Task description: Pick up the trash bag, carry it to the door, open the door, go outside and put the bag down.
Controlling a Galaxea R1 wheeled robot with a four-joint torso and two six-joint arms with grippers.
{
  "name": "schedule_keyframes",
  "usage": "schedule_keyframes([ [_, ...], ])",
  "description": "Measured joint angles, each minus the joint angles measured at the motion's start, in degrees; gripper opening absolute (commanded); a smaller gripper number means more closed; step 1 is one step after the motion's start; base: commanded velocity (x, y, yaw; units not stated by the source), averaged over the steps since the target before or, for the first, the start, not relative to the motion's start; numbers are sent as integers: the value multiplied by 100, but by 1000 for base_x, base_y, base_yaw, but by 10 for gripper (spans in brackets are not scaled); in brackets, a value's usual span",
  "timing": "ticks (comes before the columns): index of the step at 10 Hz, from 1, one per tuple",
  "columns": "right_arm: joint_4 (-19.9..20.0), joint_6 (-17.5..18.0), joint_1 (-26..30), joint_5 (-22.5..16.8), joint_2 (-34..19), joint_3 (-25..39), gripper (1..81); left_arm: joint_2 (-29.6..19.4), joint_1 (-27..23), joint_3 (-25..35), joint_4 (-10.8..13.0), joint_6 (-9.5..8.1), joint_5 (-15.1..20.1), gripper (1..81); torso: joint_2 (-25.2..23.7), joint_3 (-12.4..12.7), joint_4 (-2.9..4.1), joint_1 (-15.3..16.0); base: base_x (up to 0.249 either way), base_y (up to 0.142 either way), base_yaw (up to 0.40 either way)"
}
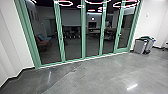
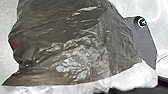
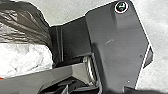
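Note:
In the left wrist view, the trash bag (image 2: pixel 82 50) bulges large and close, dark, thin and wrinkled, with a white lower part in that picture. A black piece of my left gripper (image 2: pixel 140 88) is beside the white part; whether it grips the bag is hidden. The right wrist view has the same dark and white bag (image 3: pixel 21 27) beside my base plate. My right gripper (image 3: pixel 72 86) seems to show as dark parts, its hold unclear. Ahead in the head view stands a glass wall with green-framed door panels (image 1: pixel 83 32), with handles on some.
Two grey bins (image 1: pixel 140 46) stand by the white wall at the right. A stepped white wall (image 1: pixel 12 50) runs along the left. Polished grey floor (image 1: pixel 100 75) lies between me and the glass. Behind the glass are a red seat (image 1: pixel 42 43) and tables.

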Motion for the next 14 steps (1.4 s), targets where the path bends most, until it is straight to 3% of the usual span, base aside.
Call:
schedule_keyframes([
  [14, 0, 0, -17, 7, 2, 0, 811, 0, 0, 0, 4, 0, 0, 10, 0, 0, 0, -2, 0, 0, -202],
])
